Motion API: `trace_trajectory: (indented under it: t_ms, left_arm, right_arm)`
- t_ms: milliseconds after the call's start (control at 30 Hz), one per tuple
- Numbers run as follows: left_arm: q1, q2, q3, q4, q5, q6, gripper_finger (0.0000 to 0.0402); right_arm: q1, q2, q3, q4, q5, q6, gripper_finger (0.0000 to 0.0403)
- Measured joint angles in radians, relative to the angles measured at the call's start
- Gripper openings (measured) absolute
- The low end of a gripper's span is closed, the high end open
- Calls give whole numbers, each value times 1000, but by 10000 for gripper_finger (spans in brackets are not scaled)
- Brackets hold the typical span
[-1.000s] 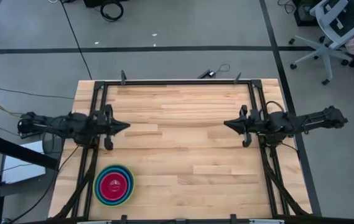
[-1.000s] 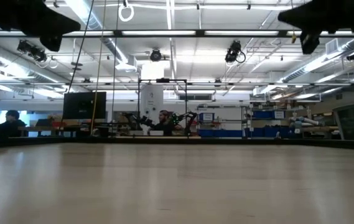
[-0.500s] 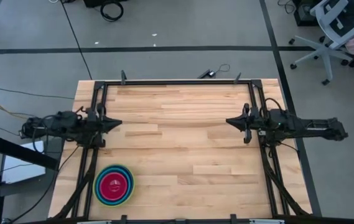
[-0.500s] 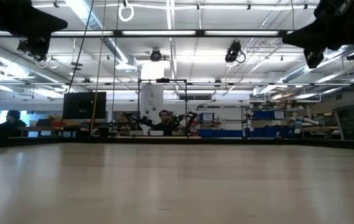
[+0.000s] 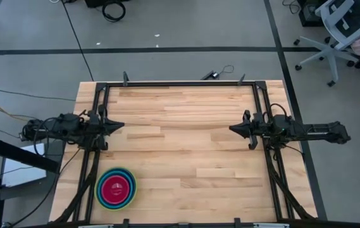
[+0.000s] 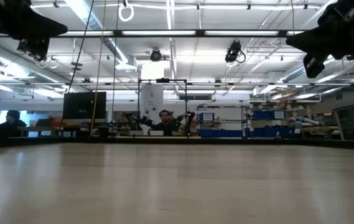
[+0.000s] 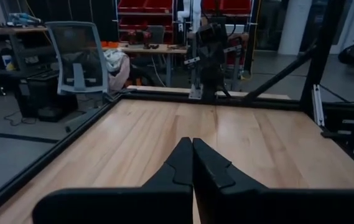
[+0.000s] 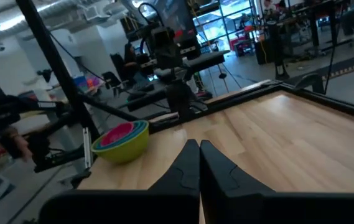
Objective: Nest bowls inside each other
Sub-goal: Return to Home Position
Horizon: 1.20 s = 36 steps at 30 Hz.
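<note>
The bowls (image 5: pixel 116 188) sit nested in one stack at the table's near left. The lime green bowl is outermost, blue rims show inside it, and the magenta-pink one is in the middle. The right wrist view shows the stack (image 8: pixel 122 140) resting by the lime bowl's bottom on the wood. My left gripper (image 5: pixel 121 126) hovers shut at the table's left edge, beyond the stack, fingers level and pointing toward the right. My right gripper (image 5: pixel 231 129) hovers shut at the right side, pointing toward the left. Both shut finger pairs show in the wrist views (image 7: pixel 192 142) (image 8: pixel 198 144), with nothing between them.
A black metal frame (image 5: pixel 180 83) runs along the table's far edge and down both sides beneath the arms. An office chair (image 5: pixel 338 31) stands on the floor beyond the far right corner. In the low view, people sit at desks (image 6: pixel 164 121) in the room behind.
My left gripper has drawn back a little toward the table's left edge and then kept still. My right arm has swung straighter and its gripper has sunk lower over the table. Both stayed shut. The stack of bowls has not moved.
</note>
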Motion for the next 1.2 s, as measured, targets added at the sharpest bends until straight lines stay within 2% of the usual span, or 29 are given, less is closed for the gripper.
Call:
trace_trajectory:
  t_ms: [333,400,533,667,833,1033,1200]
  left_arm:
    - [0,3,-3,-1,0,-24,2]
    - [0,2,-44,87,18,-36,2]
    - [-1,17,-202,335,58,-56,2]
    - [-1,16,-291,440,61,-57,1]
    - [-1,15,-294,448,94,-32,1]
    - [0,15,-294,430,107,-46,2]
    - [0,16,-294,430,107,-47,2]
  right_arm:
    - [0,-5,0,-26,-12,-15,1]
    - [0,-4,0,-28,-35,-7,1]
    - [0,-4,0,-29,-46,-4,1]
    - [0,-4,0,-31,-37,-4,2]
    - [0,-4,-11,-68,-39,12,2]
    - [0,-4,-103,84,-60,73,2]
    - [0,-4,-102,70,-59,43,2]
